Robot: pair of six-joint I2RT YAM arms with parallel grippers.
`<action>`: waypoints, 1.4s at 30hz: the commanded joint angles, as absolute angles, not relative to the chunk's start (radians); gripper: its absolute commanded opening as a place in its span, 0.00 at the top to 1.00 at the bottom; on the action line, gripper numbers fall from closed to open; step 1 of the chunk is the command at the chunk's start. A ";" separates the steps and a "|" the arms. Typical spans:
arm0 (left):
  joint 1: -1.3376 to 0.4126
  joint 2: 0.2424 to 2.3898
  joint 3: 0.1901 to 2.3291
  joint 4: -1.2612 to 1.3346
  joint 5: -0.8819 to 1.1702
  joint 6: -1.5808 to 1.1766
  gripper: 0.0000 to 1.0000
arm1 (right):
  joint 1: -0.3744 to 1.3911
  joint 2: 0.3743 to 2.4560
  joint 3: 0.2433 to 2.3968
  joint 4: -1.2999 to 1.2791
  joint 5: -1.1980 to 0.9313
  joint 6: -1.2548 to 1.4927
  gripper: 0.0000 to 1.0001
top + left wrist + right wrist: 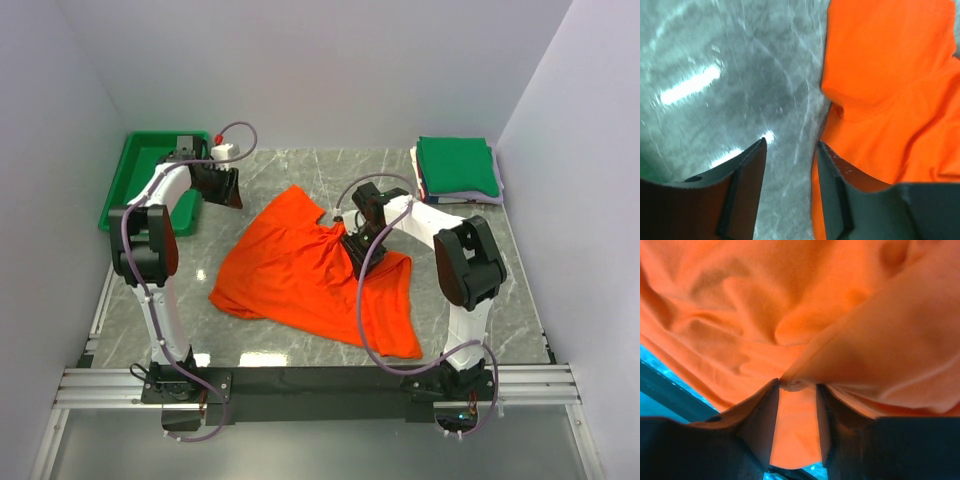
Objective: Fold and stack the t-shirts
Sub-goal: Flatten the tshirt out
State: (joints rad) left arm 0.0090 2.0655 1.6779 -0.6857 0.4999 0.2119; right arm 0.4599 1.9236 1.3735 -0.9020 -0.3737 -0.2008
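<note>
The orange-red t-shirt (300,270) lies crumpled across the middle of the marble table, with one part trailing toward the front right. My right gripper (353,243) is over the shirt's right-middle and closing on a bunched fold of it (797,385); the cloth rises to a peak at the jaws. My left gripper (228,190) is open and empty, just left of the shirt's far corner. In the left wrist view the gripper (790,142) has bare table between its fingers and the shirt's edge (880,90) at its right finger. A stack of folded shirts, green on top (457,168), sits at the back right.
A rigid green tray (120,185) stands at the back left, behind my left arm. Walls close in the table on the left, back and right.
</note>
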 commanded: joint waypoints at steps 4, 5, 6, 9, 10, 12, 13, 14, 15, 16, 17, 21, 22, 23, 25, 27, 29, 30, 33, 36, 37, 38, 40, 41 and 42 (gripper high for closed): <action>-0.075 2.120 1.808 -0.644 0.511 0.209 0.47 | 0.477 1.885 1.379 -0.896 -0.367 -0.213 0.95; -0.087 2.143 1.840 -0.618 0.509 0.212 0.47 | 0.477 1.878 1.379 -0.900 -0.362 -0.219 1.00; -0.100 2.158 1.864 -0.611 0.512 0.209 0.47 | 0.471 1.868 1.381 -0.905 -0.357 -0.232 1.00; -0.147 2.238 1.971 -0.589 0.503 0.192 0.45 | 0.445 1.832 1.391 -0.926 -0.344 -0.261 1.00; -0.158 2.261 2.000 -0.581 0.496 0.192 0.44 | 0.436 1.816 1.396 -0.931 -0.333 -0.268 1.00; -0.184 2.318 2.057 -0.539 0.480 0.186 0.40 | 0.420 1.809 1.408 -0.948 -0.319 -0.293 1.00; -0.193 2.333 2.068 -0.519 0.468 0.181 0.39 | 0.399 1.806 1.420 -0.965 -0.313 -0.301 1.00; -0.208 2.361 2.085 -0.502 0.450 0.175 0.36 | 0.387 1.805 1.427 -0.972 -0.313 -0.314 1.00; -0.216 2.374 2.094 -0.477 0.443 0.178 0.35 | 0.376 1.805 1.440 -0.983 -0.314 -0.321 1.00; -0.228 2.403 2.120 -0.474 0.440 0.179 0.33 | 0.355 1.807 1.446 -1.000 -0.313 -0.328 1.00; -0.235 2.416 2.132 -0.472 0.436 0.181 0.33 | 0.347 1.807 1.453 -1.006 -0.304 -0.340 1.00; -0.255 2.471 2.180 -0.471 0.434 0.179 0.33 | 0.302 1.812 1.479 -1.034 -0.287 -0.365 1.00; -0.261 2.483 2.181 -0.463 0.423 0.181 0.33 | 0.296 1.816 1.485 -1.040 -0.284 -0.370 1.00; -0.265 2.487 2.181 -0.459 0.419 0.190 0.34 | 0.282 1.818 1.491 -1.043 -0.281 -0.379 1.00; -0.275 2.505 2.212 -0.477 0.393 0.198 0.34 | 0.270 1.824 1.506 -1.049 -0.262 -0.387 1.00; -0.288 2.537 2.267 -0.509 0.367 0.215 0.35 | 0.253 1.827 1.520 -1.055 -0.252 -0.397 1.00; -0.307 2.556 2.296 -0.526 0.350 0.245 0.36 | 0.242 1.835 1.532 -1.060 -0.241 -0.408 1.00; -0.314 2.554 2.295 -0.526 0.339 0.256 0.36 | 0.229 1.836 1.546 -1.066 -0.236 -0.410 1.00; -0.340 2.539 2.257 -0.515 0.293 0.296 0.40 | 0.200 1.848 1.578 -1.075 -0.216 -0.426 1.00; -0.347 2.551 2.264 -0.557 0.269 0.299 0.43 | 0.169 1.862 1.609 -1.086 -0.204 -0.442 1.00; -0.347 2.556 2.269 -0.569 0.261 0.299 0.44 | 0.164 1.864 1.615 -1.086 -0.204 -0.442 1.00; -0.347 2.560 2.273 -0.583 0.249 0.301 0.44 | 0.160 1.865 1.621 -1.088 -0.201 -0.446 1.00; -0.344 2.560 2.269 -0.613 0.233 0.298 0.46 | 0.150 1.868 1.634 -1.089 -0.199 -0.449 1.00; -0.342 2.553 2.258 -0.618 0.239 0.293 0.48 | 0.149 1.867 1.637 -1.089 -0.199 -0.451 1.00; -0.341 2.543 2.241 -0.617 0.244 0.288 0.50 | 0.147 1.867 1.637 -1.089 -0.199 -0.453 1.00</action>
